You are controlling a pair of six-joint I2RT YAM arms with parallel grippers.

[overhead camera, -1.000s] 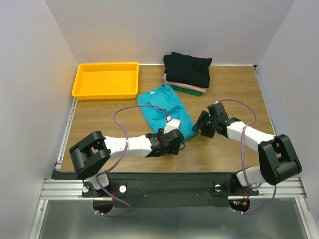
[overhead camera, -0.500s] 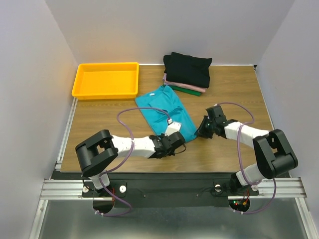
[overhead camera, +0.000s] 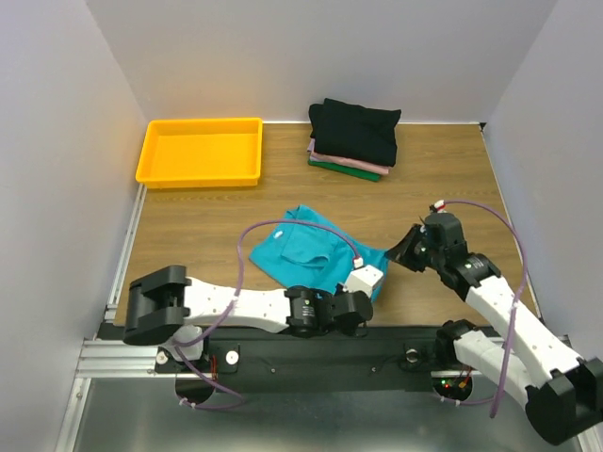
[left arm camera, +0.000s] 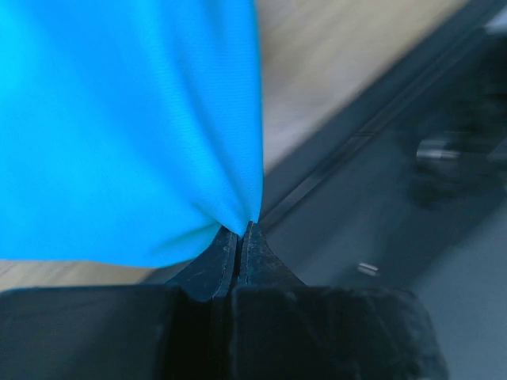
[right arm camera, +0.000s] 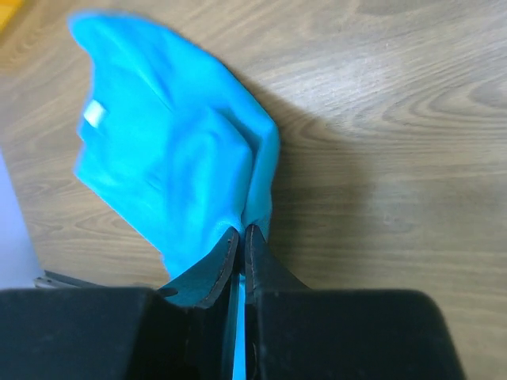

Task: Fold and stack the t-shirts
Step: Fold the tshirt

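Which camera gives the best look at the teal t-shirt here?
Top external: it shows nearly the whole teal t-shirt. Right wrist shows a part pinched in the right claw; left wrist only blurred cloth in the left claw.

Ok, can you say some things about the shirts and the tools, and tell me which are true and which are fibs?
1. The left tool and the right tool both pinch the teal shirt. True.
2. The teal shirt is in the tray. False: it lies on the table, nearer the arms than the tray.
3. A black shirt is on top of the stack. True.
4. The left tool is open. False: it is shut on the teal shirt.
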